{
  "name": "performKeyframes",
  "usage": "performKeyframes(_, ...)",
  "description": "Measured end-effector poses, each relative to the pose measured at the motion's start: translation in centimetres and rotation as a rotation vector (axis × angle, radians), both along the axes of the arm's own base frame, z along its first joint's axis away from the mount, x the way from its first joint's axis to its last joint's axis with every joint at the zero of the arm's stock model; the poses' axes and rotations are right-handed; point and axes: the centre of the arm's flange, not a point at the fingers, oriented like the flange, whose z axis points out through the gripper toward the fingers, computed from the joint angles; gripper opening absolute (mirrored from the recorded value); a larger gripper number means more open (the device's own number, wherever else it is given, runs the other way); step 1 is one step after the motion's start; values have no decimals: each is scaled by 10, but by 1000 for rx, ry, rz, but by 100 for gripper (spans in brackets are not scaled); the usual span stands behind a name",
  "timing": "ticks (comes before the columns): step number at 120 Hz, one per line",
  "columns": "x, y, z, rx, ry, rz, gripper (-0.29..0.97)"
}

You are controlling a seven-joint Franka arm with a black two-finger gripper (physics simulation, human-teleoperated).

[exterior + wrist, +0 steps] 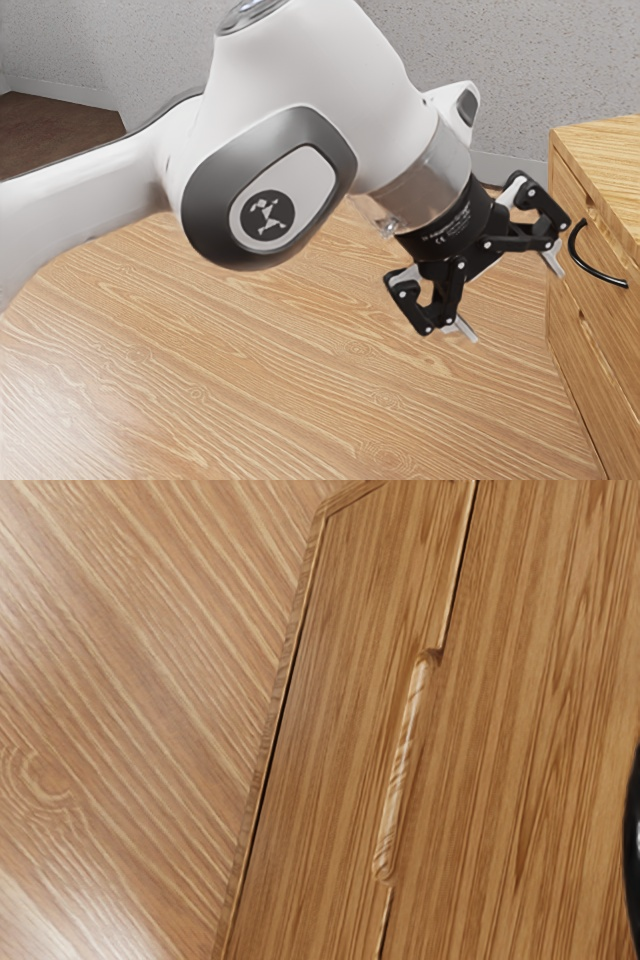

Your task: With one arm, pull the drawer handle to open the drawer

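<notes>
One white arm (300, 130) reaches in from the exterior view's left over a broad wood-grain table (200, 380). At that view's right edge stands a wooden cabinet (600, 400), with its drawer (562, 205) front facing the arm. The black hand (510, 295) hangs released just before it, fingers spread wide and holding nothing. The thin black drawer handle (592, 258) curves out from the drawer front, just beside the upper fingertip.
</notes>
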Motion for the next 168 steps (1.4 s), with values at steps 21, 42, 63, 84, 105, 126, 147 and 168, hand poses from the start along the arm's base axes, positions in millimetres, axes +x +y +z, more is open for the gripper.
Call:
performKeyframes(21, 6, 0, 4, -5, -11, 4, 68)
performKeyframes(42, 15, -1, -5, 1, 2, 11, 68)
performKeyframes(63, 19, 2, -9, 4, 7, 17, 68)
performKeyframes(84, 26, 1, -6, 0, -2, 20, 68)
performKeyframes(105, 29, -6, -10, 2, 3, 13, 68)
performKeyframes(126, 28, -8, -11, 3, 5, 10, 68)
performKeyframes(147, 29, -5, -15, 6, 11, 15, 68)
performKeyframes(168, 31, 1, -10, 5, 1, 24, 68)
